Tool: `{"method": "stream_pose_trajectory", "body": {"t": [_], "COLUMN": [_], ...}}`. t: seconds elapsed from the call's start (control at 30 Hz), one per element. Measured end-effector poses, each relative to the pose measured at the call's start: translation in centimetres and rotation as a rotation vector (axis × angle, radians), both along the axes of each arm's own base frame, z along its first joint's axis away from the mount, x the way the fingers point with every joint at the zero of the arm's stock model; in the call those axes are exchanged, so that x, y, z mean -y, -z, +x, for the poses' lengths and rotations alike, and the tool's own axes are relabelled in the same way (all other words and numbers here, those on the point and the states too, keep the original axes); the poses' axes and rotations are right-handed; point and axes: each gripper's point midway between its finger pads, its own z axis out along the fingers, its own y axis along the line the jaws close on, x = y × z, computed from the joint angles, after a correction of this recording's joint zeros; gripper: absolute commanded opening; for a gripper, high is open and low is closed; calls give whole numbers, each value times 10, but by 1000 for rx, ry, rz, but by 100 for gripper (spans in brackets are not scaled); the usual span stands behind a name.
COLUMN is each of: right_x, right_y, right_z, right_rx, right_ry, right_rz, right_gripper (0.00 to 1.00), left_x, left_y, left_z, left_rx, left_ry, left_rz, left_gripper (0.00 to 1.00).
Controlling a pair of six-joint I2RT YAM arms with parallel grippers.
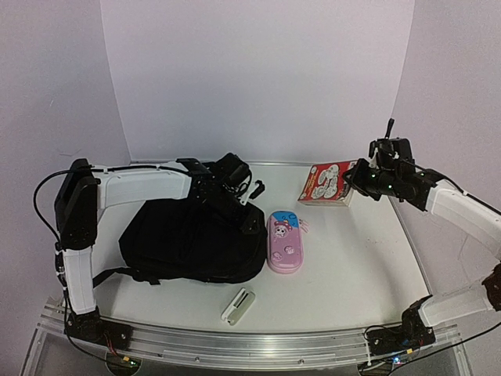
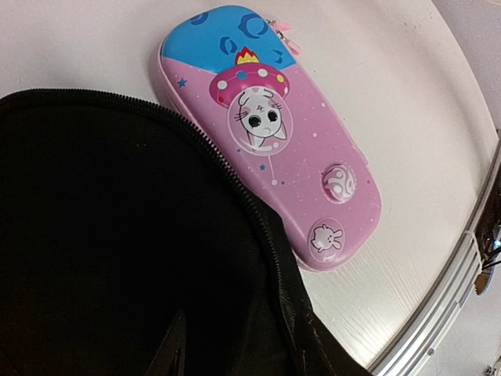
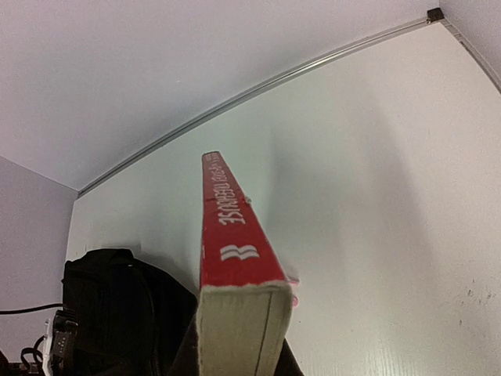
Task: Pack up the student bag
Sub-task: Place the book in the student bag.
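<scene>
The student bag, a large black backpack, lies on the left half of the table. My left gripper is at its right edge, open at the zipper rim. In the left wrist view black bag fabric rises to the camera and the fingertips show apart at the bottom edge. A pink and blue pencil case lies just right of the bag and shows in the left wrist view. My right gripper is shut on a red-spined book, held above the table at the back right. The right wrist view shows the book edge-on.
A small white and green object lies near the front edge, below the pencil case. The bag's straps trail toward the left arm's base. White walls close the back and sides. The bag also shows low left in the right wrist view.
</scene>
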Motion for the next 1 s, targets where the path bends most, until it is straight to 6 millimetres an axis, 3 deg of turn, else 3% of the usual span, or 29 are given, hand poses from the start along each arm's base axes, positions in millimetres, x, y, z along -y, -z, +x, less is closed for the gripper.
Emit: {"method": "stream_pose_trajectory", "body": {"t": [0.13,0.2,0.27,0.37,0.4,0.63,0.73,0.8,1.0], "right_x": [0,0,0,0,0,-11,-23,-34,-68], "right_y": [1,1,1,1,1,2,2,3,0], "right_z": [0,0,0,0,0,-5,-11,-18,-47], "right_rx": [-4,-4,-5,-5,-5,-21,-44,-66,-146], "right_ry": [5,6,7,7,6,-51,-121,-180,-393], "right_rz": [3,4,6,7,7,41,80,112,245], "right_gripper": [0,0,0,0,0,0,0,0,0], "left_x": [-1,-1,-1,-1,-1,-3,-10,-20,-69], "left_y": [11,15,20,27,29,26,9,-13,-108], "left_z": [-3,-4,-7,-8,-9,-5,-2,4,37], "left_rx": [-4,-9,-12,-15,-14,6,33,60,158], "left_ry": [17,23,34,43,49,30,15,-10,-133], "left_rz": [38,49,63,80,86,89,58,15,-182], "left_gripper": [48,43,31,3,1,0,0,0,0]}}
